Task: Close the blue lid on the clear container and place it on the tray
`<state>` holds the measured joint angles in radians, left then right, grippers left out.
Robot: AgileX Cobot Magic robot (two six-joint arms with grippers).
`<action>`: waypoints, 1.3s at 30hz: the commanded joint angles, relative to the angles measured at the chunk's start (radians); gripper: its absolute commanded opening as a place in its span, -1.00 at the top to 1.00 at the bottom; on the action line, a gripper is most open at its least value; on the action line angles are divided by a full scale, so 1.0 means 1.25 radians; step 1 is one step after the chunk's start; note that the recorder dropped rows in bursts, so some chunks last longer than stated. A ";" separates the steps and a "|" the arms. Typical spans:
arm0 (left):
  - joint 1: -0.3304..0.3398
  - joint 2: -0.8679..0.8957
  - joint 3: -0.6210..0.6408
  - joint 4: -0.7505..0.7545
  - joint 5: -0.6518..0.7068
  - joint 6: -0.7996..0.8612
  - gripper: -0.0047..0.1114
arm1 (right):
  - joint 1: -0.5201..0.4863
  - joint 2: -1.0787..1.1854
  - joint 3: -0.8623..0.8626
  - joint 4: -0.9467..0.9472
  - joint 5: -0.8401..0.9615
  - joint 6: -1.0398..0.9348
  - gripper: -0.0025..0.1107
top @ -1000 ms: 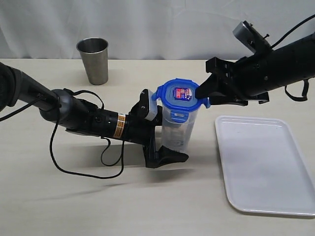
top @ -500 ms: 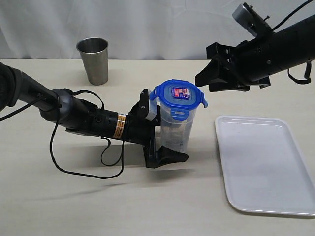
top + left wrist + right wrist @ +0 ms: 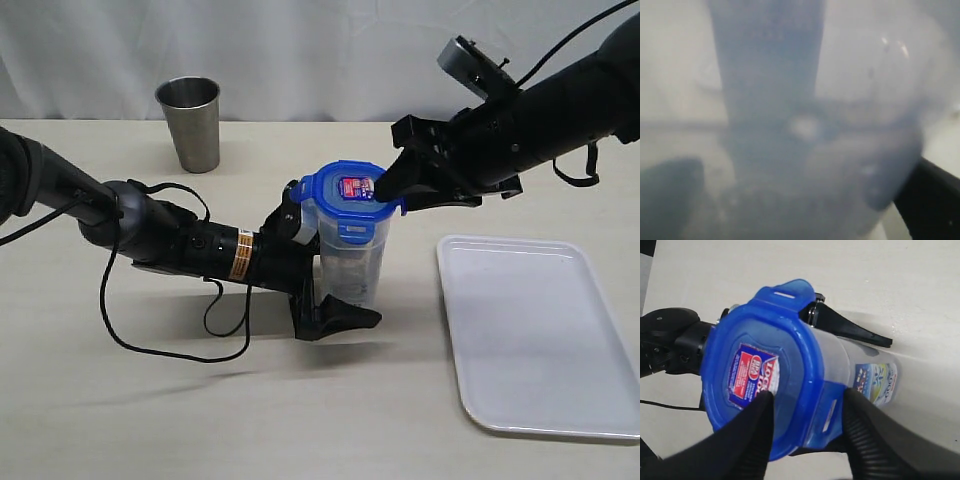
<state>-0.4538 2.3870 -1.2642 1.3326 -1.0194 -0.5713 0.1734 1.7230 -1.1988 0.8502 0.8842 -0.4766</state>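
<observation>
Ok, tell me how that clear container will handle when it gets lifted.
Tall and narrow, the clear container will probably tip easily if nudged up near its blue lid. Nothing shows inside it, so it is likely light for its size. Its smooth plastic wall may slip in a loose grip.

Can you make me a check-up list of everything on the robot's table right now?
Surface: beige table, no spills seen.
Job's things: blue lid sits on the clear container, which stands beside the tray, not on it; the tray holds nothing.
Clutter: steel cup at the back.
Claws: left claw sits open around the clear container low down; right claw, jaws apart, straddles the lid's rim.
Cables: black cable loops on the table under the left arm.
Surroundings: white curtain behind.
</observation>
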 commanded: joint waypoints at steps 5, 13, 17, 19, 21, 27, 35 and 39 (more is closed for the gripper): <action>0.000 -0.001 -0.005 -0.007 -0.002 0.000 -0.87 | 0.004 0.036 -0.002 -0.009 0.003 0.008 0.28; 0.000 -0.001 -0.005 -0.005 -0.003 0.000 -0.87 | 0.004 0.087 -0.002 -0.002 0.018 -0.023 0.52; 0.000 -0.001 -0.005 -0.005 -0.003 0.000 -0.87 | 0.004 0.103 -0.002 -0.002 0.024 -0.028 0.52; 0.000 -0.001 -0.005 -0.005 -0.003 0.000 -0.87 | 0.004 0.115 -0.002 -0.002 0.033 -0.035 0.52; 0.000 -0.001 -0.005 -0.005 -0.003 0.000 -0.87 | 0.004 0.123 -0.002 -0.002 0.041 -0.043 0.52; 0.000 -0.001 -0.005 -0.005 -0.003 0.000 -0.87 | 0.004 0.145 -0.002 0.027 0.053 -0.074 0.52; 0.000 -0.001 -0.005 -0.005 -0.003 0.000 -0.87 | 0.004 0.179 -0.002 0.088 0.086 -0.134 0.52; 0.000 -0.001 -0.005 -0.005 -0.003 0.000 -0.87 | 0.004 0.180 -0.002 0.089 0.092 -0.137 0.52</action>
<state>-0.4203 2.3870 -1.2642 1.3269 -1.0022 -0.5713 0.1417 1.8824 -1.2361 1.0960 0.9551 -0.6070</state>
